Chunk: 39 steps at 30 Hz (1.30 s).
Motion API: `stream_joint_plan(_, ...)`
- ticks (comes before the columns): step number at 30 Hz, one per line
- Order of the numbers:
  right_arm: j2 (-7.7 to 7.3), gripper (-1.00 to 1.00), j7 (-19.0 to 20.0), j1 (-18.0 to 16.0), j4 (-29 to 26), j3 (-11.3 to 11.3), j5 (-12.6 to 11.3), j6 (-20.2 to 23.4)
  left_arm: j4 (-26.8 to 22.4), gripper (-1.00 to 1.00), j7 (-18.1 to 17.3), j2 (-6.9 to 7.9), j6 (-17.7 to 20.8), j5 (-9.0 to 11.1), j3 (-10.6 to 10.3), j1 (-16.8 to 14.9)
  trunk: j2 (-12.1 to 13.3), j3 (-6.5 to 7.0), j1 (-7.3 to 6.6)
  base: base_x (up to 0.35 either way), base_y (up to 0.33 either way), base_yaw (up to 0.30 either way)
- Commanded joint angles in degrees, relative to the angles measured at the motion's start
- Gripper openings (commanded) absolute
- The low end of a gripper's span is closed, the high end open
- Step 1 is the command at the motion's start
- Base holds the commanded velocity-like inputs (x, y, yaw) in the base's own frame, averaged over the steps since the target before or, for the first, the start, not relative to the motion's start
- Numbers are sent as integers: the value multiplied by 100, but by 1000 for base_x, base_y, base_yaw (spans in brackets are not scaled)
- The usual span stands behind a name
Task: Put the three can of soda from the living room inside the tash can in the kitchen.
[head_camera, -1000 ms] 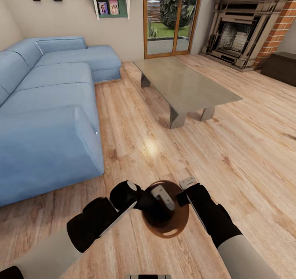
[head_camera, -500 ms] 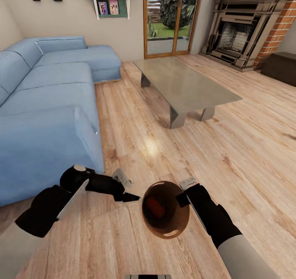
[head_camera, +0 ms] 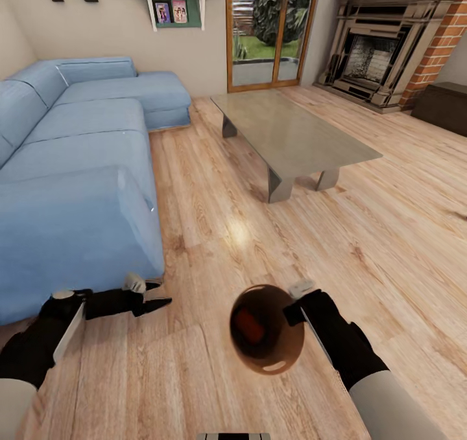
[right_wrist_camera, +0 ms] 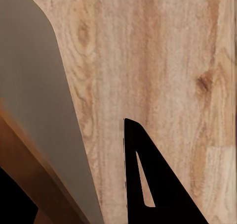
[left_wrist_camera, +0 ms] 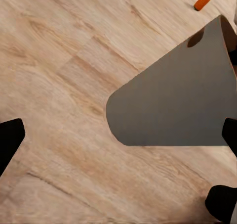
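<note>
In the head view the trash can [head_camera: 267, 337] sits low in the frame, a little right of centre, seen from above so that its brown inside faces the camera, with an orange soda can [head_camera: 248, 323] lying inside it. The right gripper [head_camera: 296, 304] holds the bin at its right rim, its fingers pinching the wall, one black finger [right_wrist_camera: 148, 179] showing against the floor in the right wrist view beside the bin's grey-beige outer wall [right_wrist_camera: 39, 110] and brown inner side. The left gripper [head_camera: 152, 295] is at the lower left of the head view, well apart from the bin, pointing right over the wooden floor [head_camera: 363, 232] just below the corner of the blue sofa [head_camera: 71, 187]; its fingers look close together there and nothing is between them, but in the left wrist view the black finger pads [left_wrist_camera: 10, 140] stand at opposite edges of the picture, so it reads as spread. That wrist view also shows the bin's tapered grey side [left_wrist_camera: 173, 100] with an oval handle cut-out near the wide rim, and a second orange soda can [left_wrist_camera: 202, 2] lying on the floor at the upper right. The glass coffee table [head_camera: 292, 135] stands mid-frame, the brick fireplace [head_camera: 395, 45] at the upper right.
</note>
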Motion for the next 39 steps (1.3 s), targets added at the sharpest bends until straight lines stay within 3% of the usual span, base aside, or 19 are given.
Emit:
stream_joint_plan(1, -44, -100, 58, 1, -13, -5, -92, -4, 134, 100, 142, -9, -151, -31, 10, 31, 0, 1, -1, 0, 0, 0)
stream_joint_plan(5, -307, -100, 224, 11, -66, -65, -117, -46, 746, 100, 679, -37, -995, -70, 41, 246, 0, 1, -1, 0, 0, 0)
stream_joint_plan(7, -464, -100, 377, 16, -122, -231, -120, -65, 899, 100, 828, -44, -1228, -83, 49, 352, 0, 1, -1, 0, 0, 0)
stream_joint_plan(8, -728, -100, 597, 32, -341, -581, -122, -95, 1034, 100, 1151, -55, -1569, -89, 54, 475, 0, 1, -1, 0, 0, 0)
stream_joint_plan(10, -822, -100, 642, 39, -478, -666, -119, -102, 1060, 100, 1343, -67, -1720, -89, 52, 552, 0, 1, -1, 0, 0, 0)
stream_joint_plan(12, -1043, -100, 742, 64, -801, -758, -123, -110, 1093, 100, 1726, -96, -1965, -99, 50, 708, 0, 1, -1, 0, 0, 0)
stream_joint_plan(16, -1304, -100, 1050, 196, -1009, -873, -128, -210, 1179, 100, 1929, -111, -2305, -106, 49, 843, 0, 1, -1, 0, 0, 0)
stream_joint_plan(18, -1512, -100, 1654, 383, -1096, -1245, -127, -673, 1258, 100, 2011, -122, -2550, -115, 44, 907, 0, 1, -1, 0, 0, 0)
stream_joint_plan(20, -1617, -100, 2471, 641, -1137, -1865, -98, -1373, 1250, 100, 2034, -161, -2673, -93, 49, 1035, 0, 1, -1, 0, 0, 0)
stream_joint_plan(22, -1637, -100, 2756, 835, -1147, -2094, -89, -1802, 1255, 100, 2030, -172, -2703, -83, 57, 1171, 0, 1, -1, 0, 0, 0)
stream_joint_plan(28, -1644, -100, 2984, 1431, -1115, -2315, -94, -3109, 1266, 100, 2036, -184, -2738, -73, 65, 1312, 0, 1, -1, 0, 0, 0)
stream_joint_plan(30, -1648, -100, 3011, 1483, -1090, -2354, -106, -3257, 1273, 100, 2037, -187, -2741, -73, 65, 1322, 0, 1, -1, 0, 0, 0)
stream_joint_plan(34, -1630, -100, 3027, 1618, -703, -2789, -132, -3618, 1303, 100, 2059, -192, -2762, -79, 66, 1343, 0, 1, -1, 0, 0, 0)
stream_joint_plan(35, -1603, -100, 3040, 1674, -449, -3095, -133, -4011, 1309, 100, 2056, -196, -2779, -56, 66, 1348, 0, 1, -1, 0, 0, 0)
stream_joint_plan(36, -1589, -100, 3022, 1697, -327, -3225, -133, -4205, 1310, 100, 2057, -198, -2783, -2, 63, 1350, 0, 1, -1, 0, 0, 0)
stream_joint_plan(39, -1587, -100, 2960, 1727, -49, -3441, -136, -4494, 1326, 100, 2063, -203, -2789, 104, 59, 1352, 0, 2, -1, 0, 0, 0)
